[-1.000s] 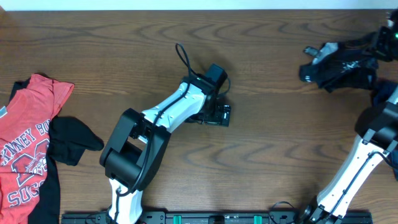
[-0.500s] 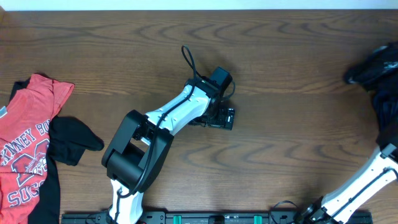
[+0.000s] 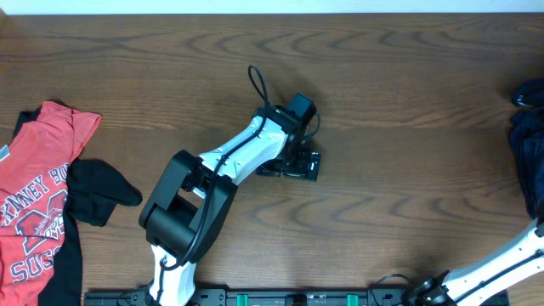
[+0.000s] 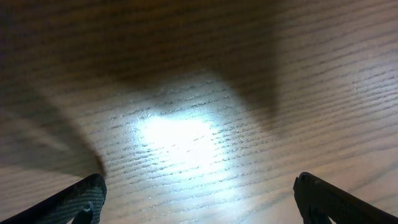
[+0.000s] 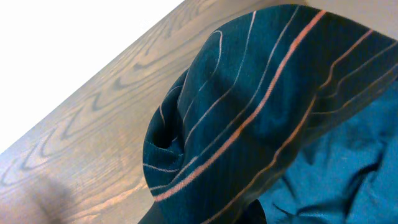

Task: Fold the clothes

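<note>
The right gripper (image 5: pixel 208 214), clenched on the black jersey (image 5: pixel 261 106), would best carry it on to the right, away from the released left gripper (image 3: pixel 303 163).

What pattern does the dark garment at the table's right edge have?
The dark garment has thin orange-red curving lines, clearest in the right wrist view.

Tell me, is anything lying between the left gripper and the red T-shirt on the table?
Only a black cloth, lying against the red T-shirt on the side facing the open left gripper; otherwise bare table.
</note>
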{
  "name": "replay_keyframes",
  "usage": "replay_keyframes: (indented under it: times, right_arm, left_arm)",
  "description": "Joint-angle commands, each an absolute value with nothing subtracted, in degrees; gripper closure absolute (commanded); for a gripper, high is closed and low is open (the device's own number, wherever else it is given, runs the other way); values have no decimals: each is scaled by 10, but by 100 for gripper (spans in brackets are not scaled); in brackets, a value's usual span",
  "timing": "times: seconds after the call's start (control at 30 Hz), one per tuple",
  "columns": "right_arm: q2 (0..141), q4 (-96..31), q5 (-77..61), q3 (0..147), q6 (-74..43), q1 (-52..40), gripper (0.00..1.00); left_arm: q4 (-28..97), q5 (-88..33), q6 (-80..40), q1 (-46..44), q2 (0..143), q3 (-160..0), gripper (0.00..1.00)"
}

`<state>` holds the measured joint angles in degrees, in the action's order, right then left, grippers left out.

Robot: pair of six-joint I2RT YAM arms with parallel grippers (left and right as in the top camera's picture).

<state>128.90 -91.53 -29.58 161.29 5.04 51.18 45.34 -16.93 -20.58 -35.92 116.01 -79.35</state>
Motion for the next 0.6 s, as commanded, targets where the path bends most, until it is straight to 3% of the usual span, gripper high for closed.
replay_keyframes:
  times: [0.0, 0.3, 0.57]
  right_arm:
    - [1277, -914, -337, 1622, 74, 557, 99]
    - [1298, -927, -458, 1619, 139, 652, 99]
    - [1387, -953, -515, 1615, 200, 638, 98]
  left_arm:
    - [458, -188, -209, -360, 1169, -801, 2]
    - [460, -190, -213, -360, 1169, -801, 2]
    - [456, -214, -217, -360, 1169, -801, 2]
